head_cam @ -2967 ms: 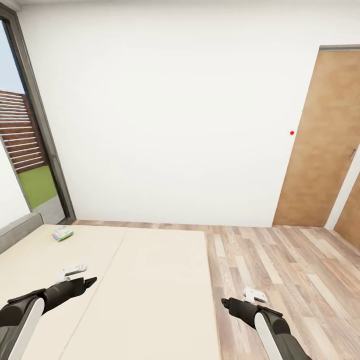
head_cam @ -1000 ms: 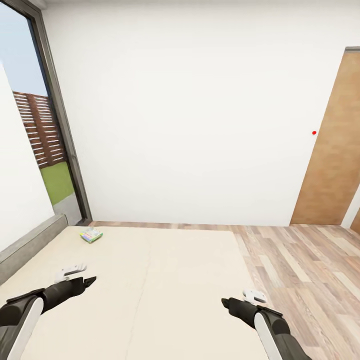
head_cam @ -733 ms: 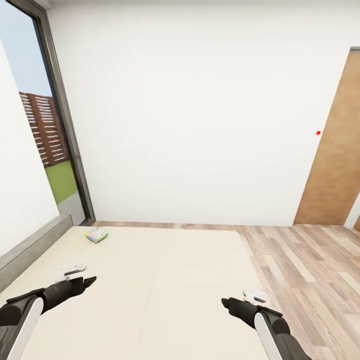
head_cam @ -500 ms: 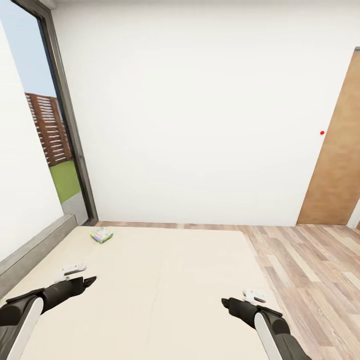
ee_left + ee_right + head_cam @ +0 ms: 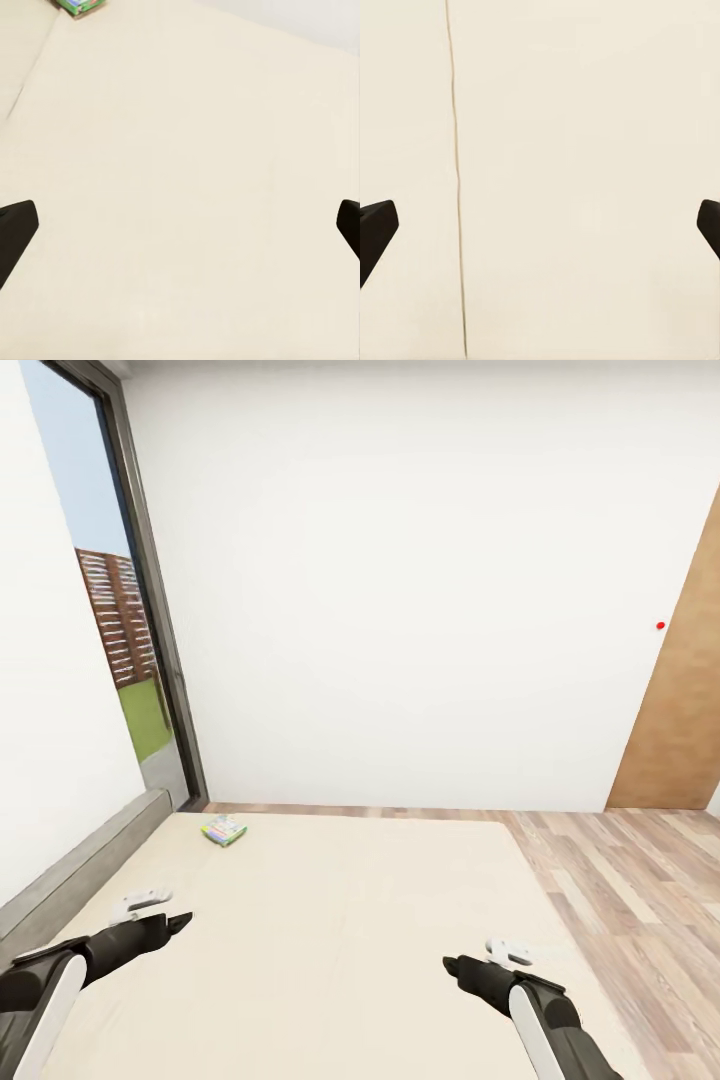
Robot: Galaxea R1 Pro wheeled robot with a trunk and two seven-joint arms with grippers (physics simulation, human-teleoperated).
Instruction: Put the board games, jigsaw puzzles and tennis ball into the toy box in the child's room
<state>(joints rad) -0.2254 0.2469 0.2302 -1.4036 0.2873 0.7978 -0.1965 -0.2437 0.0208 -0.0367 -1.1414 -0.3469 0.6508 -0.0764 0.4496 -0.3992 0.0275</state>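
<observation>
Head view: a board game (image 5: 224, 829) lies left of centre on the bed (image 5: 380, 920). Both end effectors, left (image 5: 180, 922) and right (image 5: 450, 964), gape empty; next, probably approach and reach.

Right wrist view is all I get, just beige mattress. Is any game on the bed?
Observer: Yes, one game lies flat at the bed's far corner, on the window side.
Operator: Which claw is nearer it?
Observer: The left claw; the game lies ahead of it, apart from it.
Operator: Is that claw open?
Observer: Yes. The left wrist view shows its fingertips wide apart with nothing between them.
</observation>
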